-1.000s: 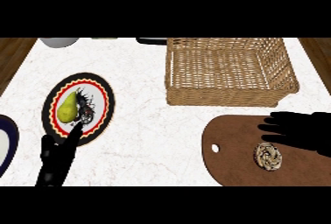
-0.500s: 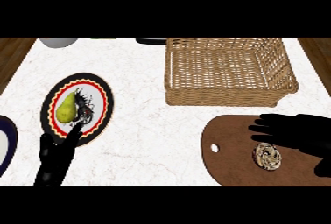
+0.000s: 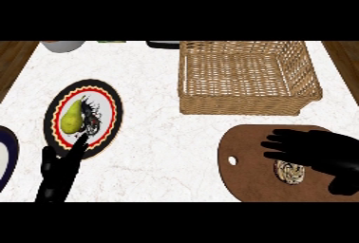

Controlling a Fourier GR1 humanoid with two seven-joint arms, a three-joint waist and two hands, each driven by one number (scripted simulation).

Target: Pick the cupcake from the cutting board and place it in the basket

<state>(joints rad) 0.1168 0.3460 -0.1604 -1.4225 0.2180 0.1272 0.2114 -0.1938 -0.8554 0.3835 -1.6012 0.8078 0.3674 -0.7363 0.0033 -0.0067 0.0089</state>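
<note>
A cupcake with swirled cream and brown top sits on the round brown cutting board at the lower right. My right hand hovers over the board with fingers spread open, pointing left, partly covering the cupcake's upper right edge. The woven wicker basket stands behind the board at the upper right and holds nothing visible. My left hand rests mostly closed at the lower left, fingertips on the rim of a patterned plate.
The patterned plate carries a green pear. A dark-rimmed plate shows at the left edge. A grey bowl and a dark object stand at the counter's back edge.
My right hand has slid left and slightly down over the cutting board, now overlapping the cupcake. The left hand has not moved.
</note>
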